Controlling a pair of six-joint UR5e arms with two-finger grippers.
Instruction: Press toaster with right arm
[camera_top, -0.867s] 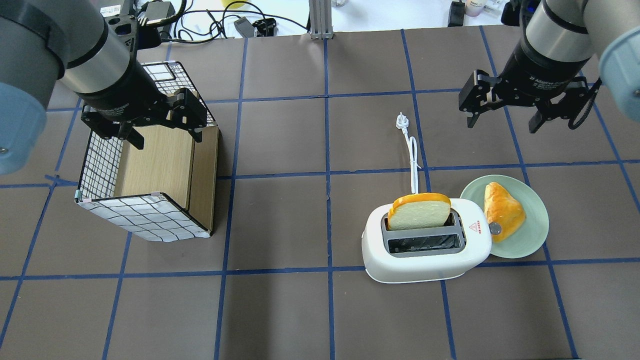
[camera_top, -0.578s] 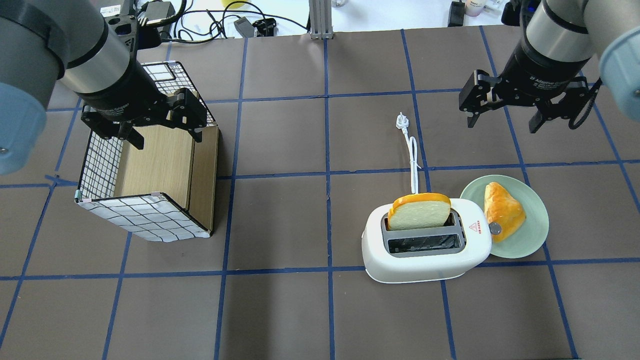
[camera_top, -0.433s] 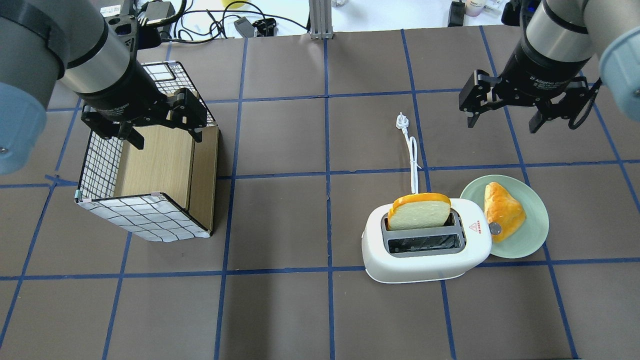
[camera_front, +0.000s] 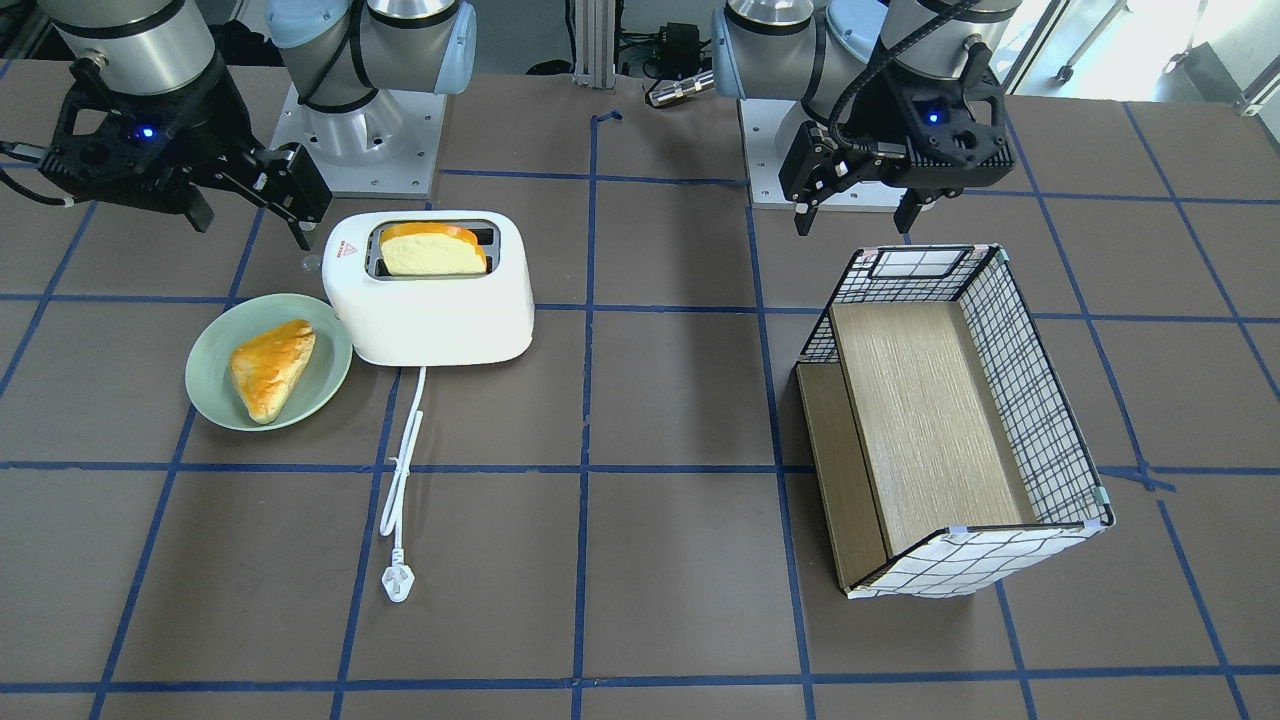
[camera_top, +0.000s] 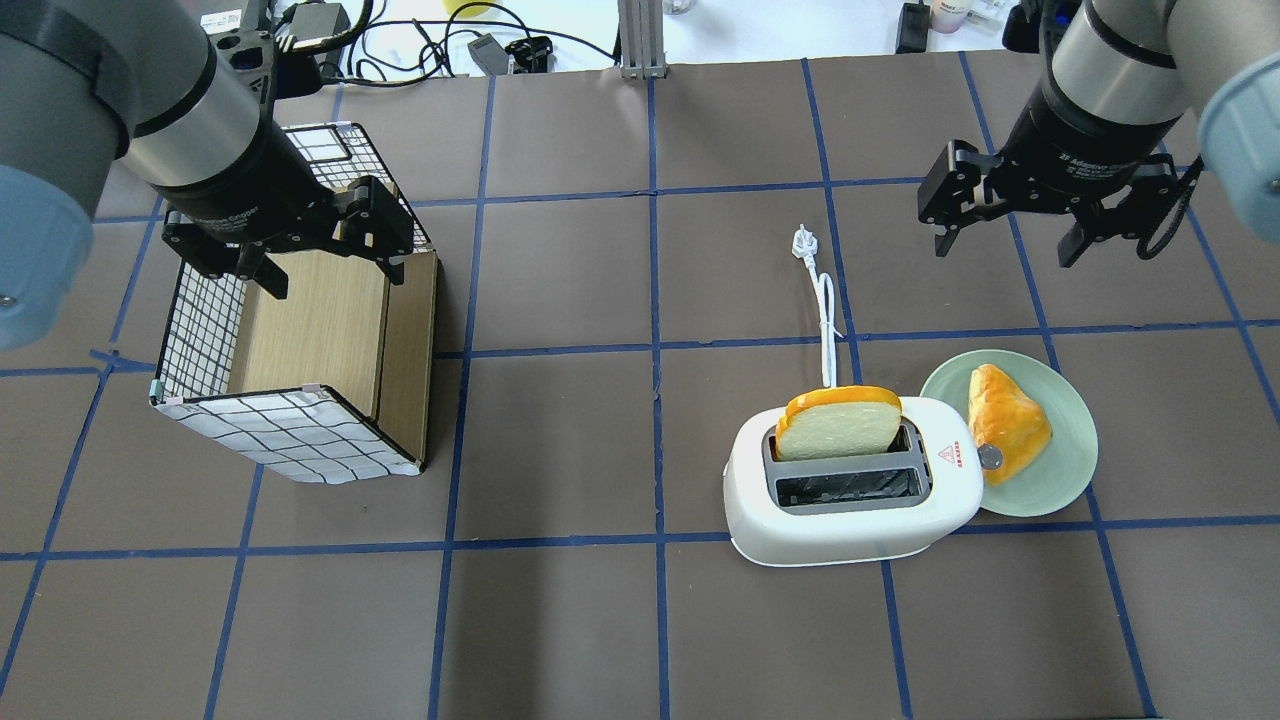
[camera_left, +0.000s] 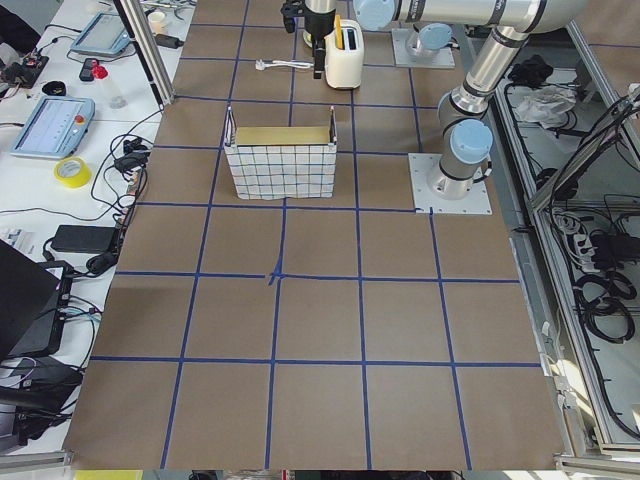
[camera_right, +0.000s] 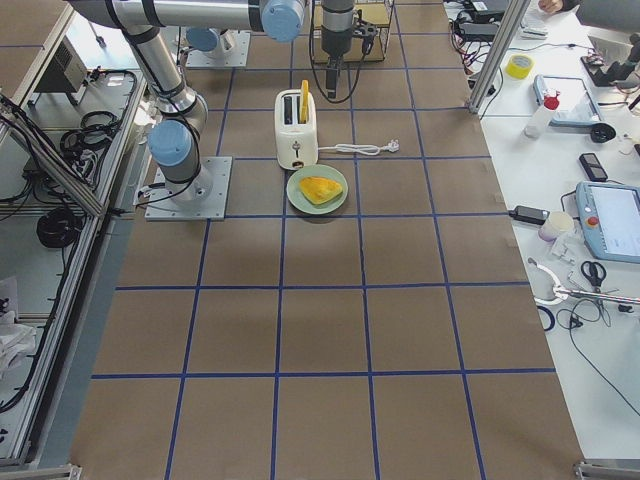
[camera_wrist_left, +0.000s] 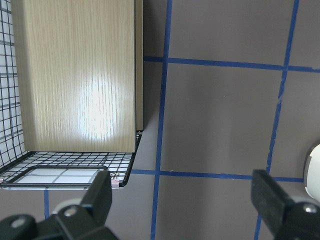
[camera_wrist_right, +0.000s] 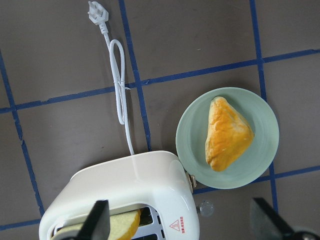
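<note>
A brown table (camera_top: 560, 280) marked into squares by blue tape is seen, with a cluttered white bench beyond its far edge. The toaster (camera_top: 850, 490) is placed on the right half of the table, on the robot's side of the right gripper (camera_top: 1005, 248) and well apart from it; no contact is made. In the right wrist view the toaster's end is framed at the lower edge, just inside the left of the two spread fingers (camera_wrist_right: 100, 222). The jaws are held wide open and nothing is gripped.

The toaster is a rounded white plastic body with two grey-rimmed slots. A bread slice (camera_top: 838, 425) with an orange crust is stood in the far slot, and a red triangle sticker (camera_top: 947, 456) is fixed on top, near a small round knob (camera_top: 990, 457) at the end. A white cord (camera_top: 826, 320) is run away from the robot to a plug (camera_top: 800, 243). A pale green plate (camera_top: 1060, 485) bearing a glazed golden pastry (camera_top: 1008, 420) is set touching the toaster's knob end.

The right arm (camera_top: 1110, 60) is pointed down at the table, its gripper raised above the surface. The left gripper (camera_top: 335, 282) is likewise spread wide and empty, held over the far end of a checked wire-pattern box (camera_top: 300, 440) with a wood-grain floor.
</note>
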